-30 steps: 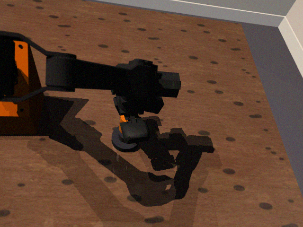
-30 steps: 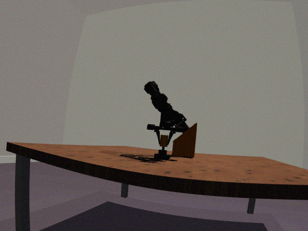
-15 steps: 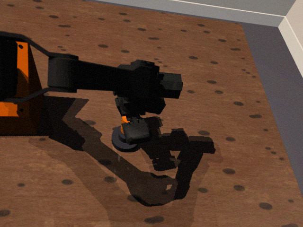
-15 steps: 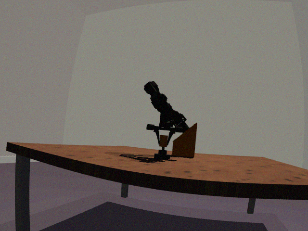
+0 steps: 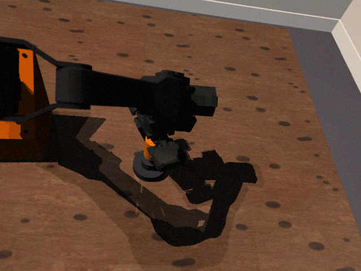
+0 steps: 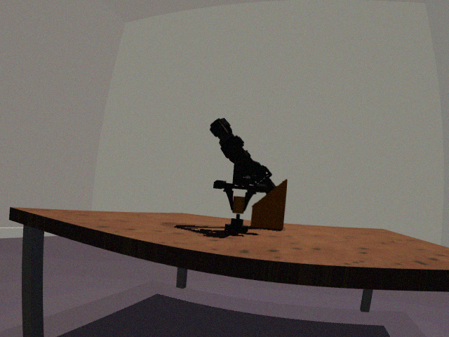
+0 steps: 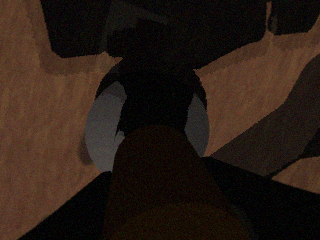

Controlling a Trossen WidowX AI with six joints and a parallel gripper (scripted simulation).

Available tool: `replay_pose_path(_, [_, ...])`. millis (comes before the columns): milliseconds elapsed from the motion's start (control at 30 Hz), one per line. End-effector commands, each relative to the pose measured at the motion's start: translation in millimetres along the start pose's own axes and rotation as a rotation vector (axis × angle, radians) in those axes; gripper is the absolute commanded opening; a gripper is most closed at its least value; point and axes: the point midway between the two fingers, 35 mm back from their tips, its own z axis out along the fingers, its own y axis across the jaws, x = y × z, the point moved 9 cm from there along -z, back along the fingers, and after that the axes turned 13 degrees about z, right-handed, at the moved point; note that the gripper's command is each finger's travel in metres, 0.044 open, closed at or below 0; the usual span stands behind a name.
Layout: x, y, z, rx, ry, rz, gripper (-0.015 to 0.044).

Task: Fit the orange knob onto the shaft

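Note:
The orange knob [image 5: 148, 152] [image 6: 238, 204] [image 7: 160, 185] is held upright over the round pedestal. My gripper [image 6: 238, 207] is shut on the knob, one finger on each side. The dark round pedestal [image 5: 151, 175] [image 6: 231, 227] [image 7: 102, 132] stands on the table below. In the exterior view the thin dark shaft [image 6: 238, 216] shows between the pedestal's raised middle and the knob's underside, so the knob is not down on the pedestal. Whether the shaft's tip touches or enters the knob cannot be told. The shaft's flat side and the knob's hole are hidden.
The orange and black arm base [image 5: 26, 70] [image 6: 270, 210] stands close behind the pedestal. The arm reaches over it, and its dark shadow lies across the wooden table [image 5: 87, 248] [image 6: 308, 250]. The table edge shows at the right in the top view.

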Motion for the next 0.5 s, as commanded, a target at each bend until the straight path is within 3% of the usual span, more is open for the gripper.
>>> replay_pose_path(0, [2.1,1.3,-1.3,0.003,-0.003,-0.073,0.0])
replay_pose_path(467, [2.5,1.7,3.3,0.003,-0.003,-0.073,0.0])
